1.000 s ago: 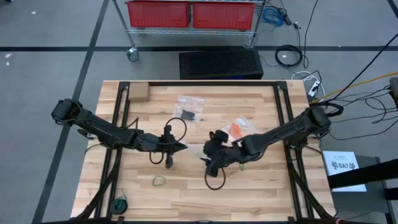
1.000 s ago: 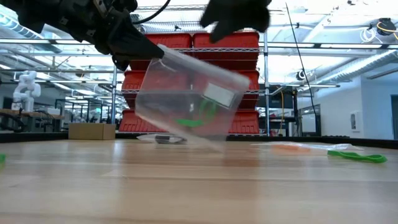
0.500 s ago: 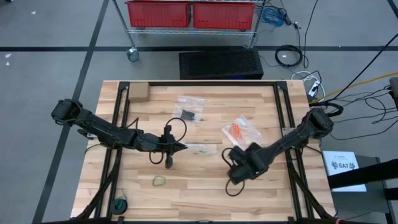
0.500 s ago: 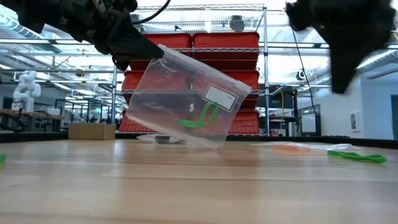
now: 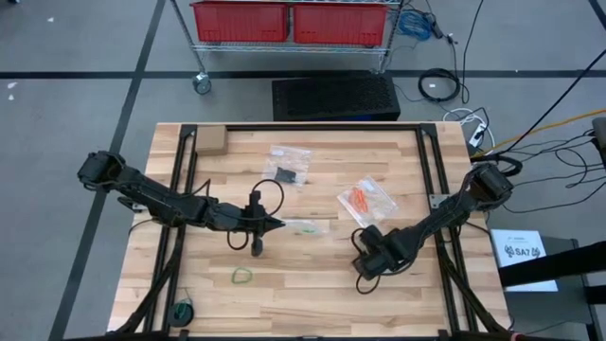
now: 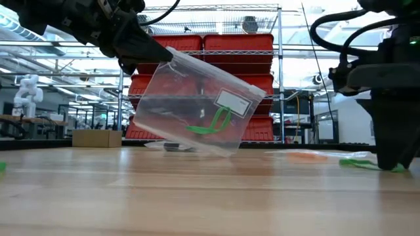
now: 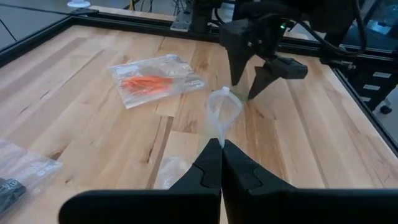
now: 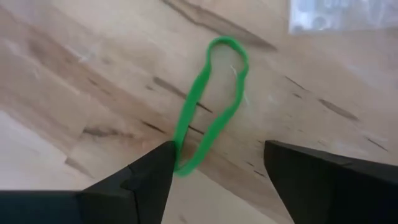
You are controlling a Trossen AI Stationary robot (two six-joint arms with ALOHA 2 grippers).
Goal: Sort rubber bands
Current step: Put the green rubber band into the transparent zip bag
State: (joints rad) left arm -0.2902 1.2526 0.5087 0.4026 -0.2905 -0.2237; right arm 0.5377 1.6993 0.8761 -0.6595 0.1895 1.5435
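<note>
My left gripper [image 6: 152, 51] is shut on a clear zip bag [image 6: 197, 105] near the table's middle. A green rubber band [image 6: 209, 124] lies inside that bag. My right gripper [image 8: 217, 165] is open and points down at the table right of the bag. Its fingers straddle the near end of a loose green rubber band [image 8: 211, 106] that lies flat on the wood [image 6: 359, 162]. One fingertip [image 8: 163, 155] is at the band's edge; whether it touches I cannot tell. Another green band [image 5: 242, 275] lies toward the near edge. My left gripper pinches the zip bag by its upper corner [image 7: 219, 132] between the two shut fingers, coming level from the table's left. The bag hangs tilted below and beyond the fingertips, and its lower corner [image 6: 226, 152] is down at the table top.
A bag of orange-red bands [image 5: 362, 199] lies right of centre, and a bag with black bands [image 5: 289, 170] lies toward the far edge. A small cardboard box [image 5: 210, 140] sits at the far left. A green object [image 5: 182, 310] is at the near left corner.
My right gripper has drawn away from the held bag, moved toward the table's right and near edge, and come down to the table over the loose green band. The bag has stayed in my left gripper, with the green band settled inside it.
</note>
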